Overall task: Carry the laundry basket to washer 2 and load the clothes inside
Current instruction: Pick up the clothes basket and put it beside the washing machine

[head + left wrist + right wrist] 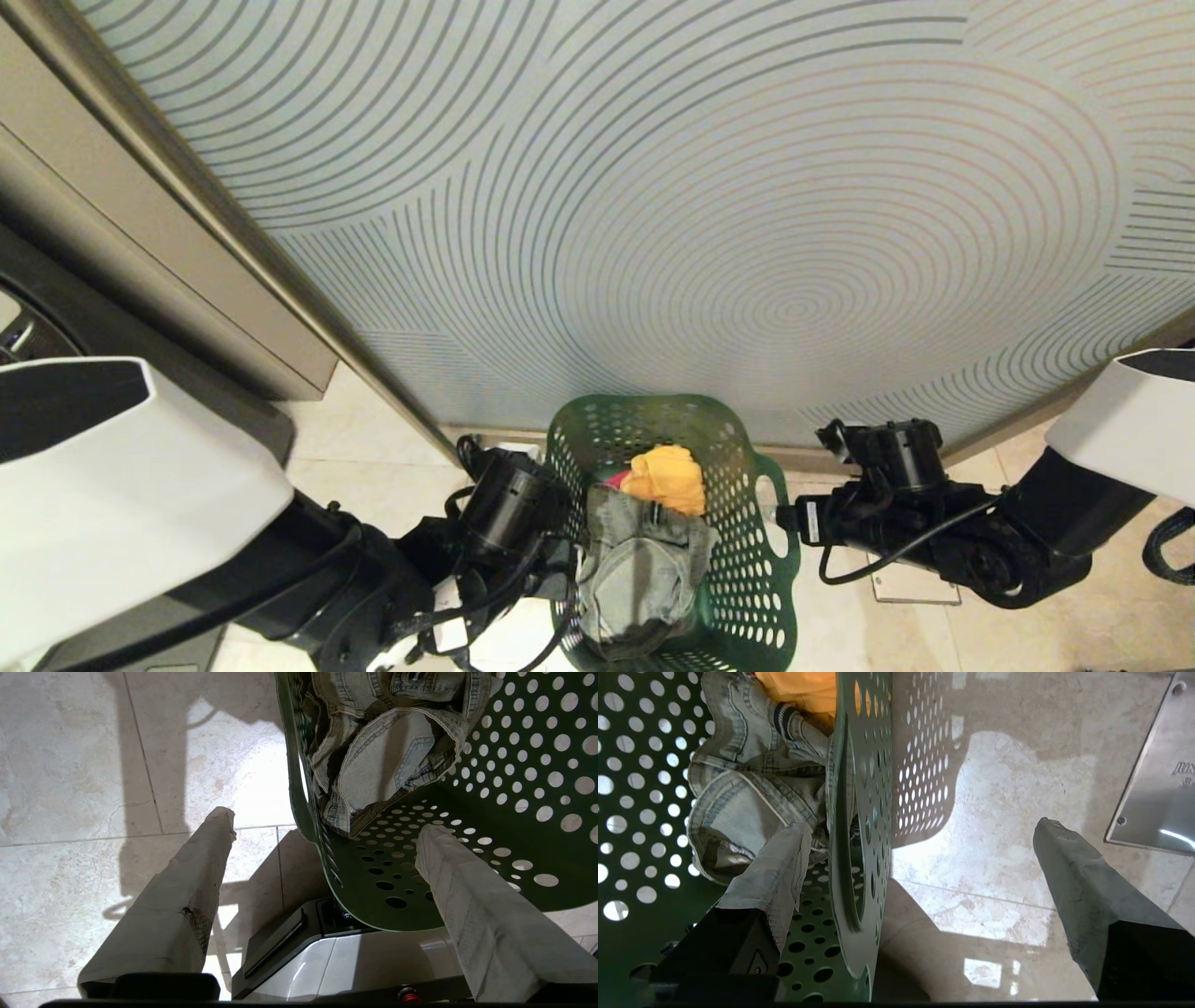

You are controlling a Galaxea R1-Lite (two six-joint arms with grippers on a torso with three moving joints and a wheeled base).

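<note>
Laundry basket (747,523) taken as landmark: dark green, perforated, standing on the pale tile floor (373,439) close in front of the robot. Clothes inside it: grey denim jeans (639,569) at the near end, a yellow-orange cloth (667,478) just beyond them, a sliver of red beside that.

Left pincer (322,830) at the basket's left rim, jaws wide apart, one finger inside the basket and one outside over the floor, straddling the wall; nothing gripped.

Right pincer (920,830) at the basket's right wall by the cut-out handle (771,499), jaws likewise wide, one finger inside, one outside; nothing gripped.

Beyond the basket, a glass panel with curved line pattern (700,205). Metal floor plate (1153,793) to the basket's right.
</note>
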